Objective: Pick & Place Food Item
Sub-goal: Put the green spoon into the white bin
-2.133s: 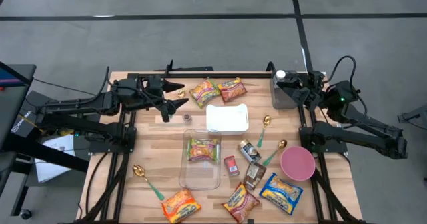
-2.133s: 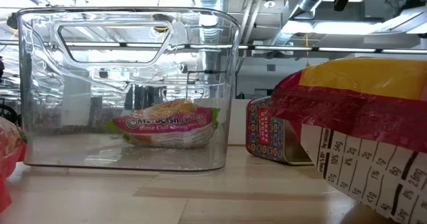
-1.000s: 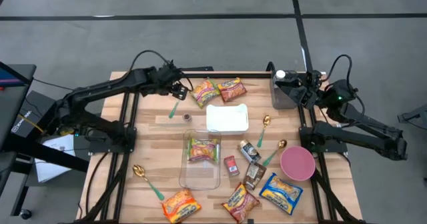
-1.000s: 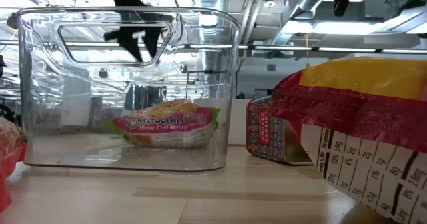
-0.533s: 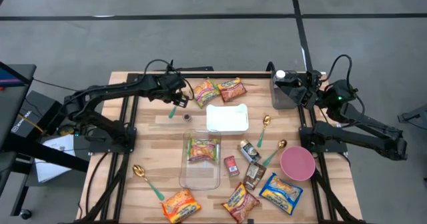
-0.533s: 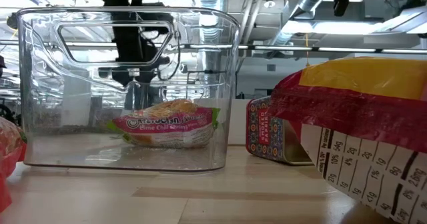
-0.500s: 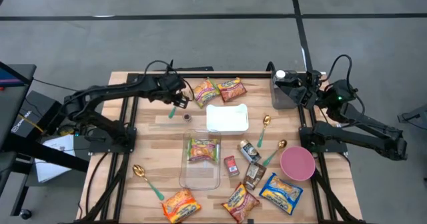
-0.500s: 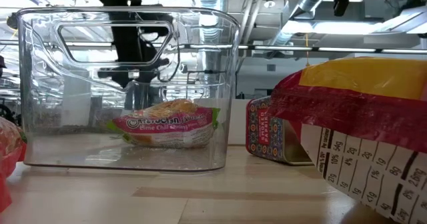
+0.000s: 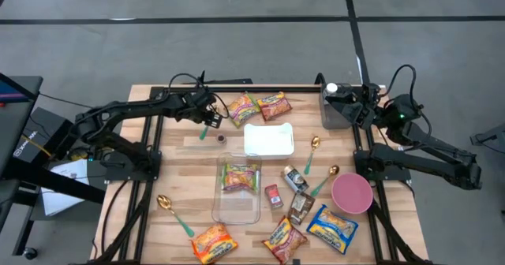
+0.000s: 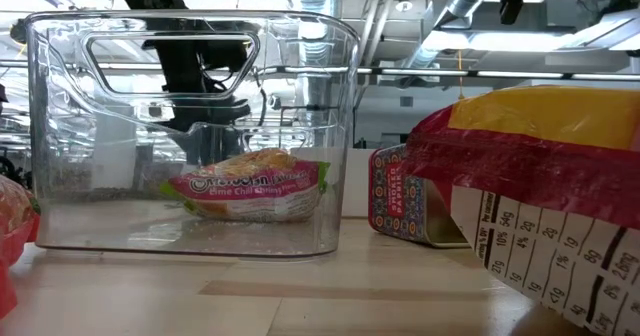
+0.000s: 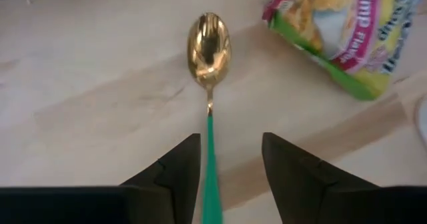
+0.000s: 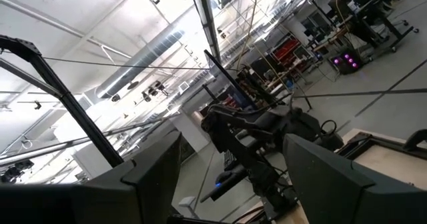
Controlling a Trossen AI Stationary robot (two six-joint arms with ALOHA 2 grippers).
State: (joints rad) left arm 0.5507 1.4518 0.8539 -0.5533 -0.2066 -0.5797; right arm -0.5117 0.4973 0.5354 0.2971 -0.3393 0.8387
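Observation:
My left gripper point(image 9: 209, 120) is low over the far left part of the table, open, pointing steeply down. Its fingers stand either side of the green handle point(image 11: 211, 164) of a spoon lying flat on the wood, its gold bowl point(image 11: 209, 44) ahead of the fingertips. A ramen pack point(image 9: 241, 109) lies just to the right of it, also seen as a ramen pack point(image 11: 340, 31) in the left wrist view. A clear bin point(image 9: 237, 188) at mid-table holds another pack point(image 10: 250, 186). My right gripper point(image 12: 230, 177) is raised at the far right, open, holding nothing. My left gripper comes from above, slanting, its fingers along the spoon's green handle point(image 11: 211, 137). The handle lies flat on the table close beside one finger point(image 11: 180, 164). I cannot tell whether that finger touches it.
A second ramen pack point(image 9: 273, 105) and a white lid point(image 9: 268, 139) lie right of the left gripper. Small tins point(image 9: 274, 195), more spoons point(image 9: 313, 151), a pink bowl point(image 9: 351, 192) and several snack packs point(image 9: 213, 243) fill the near half.
My left gripper has come down toward the table and a little toward the near edge, settling over the green-handled spoon. The spoon and the food packs lie where they were. My right arm has kept still.

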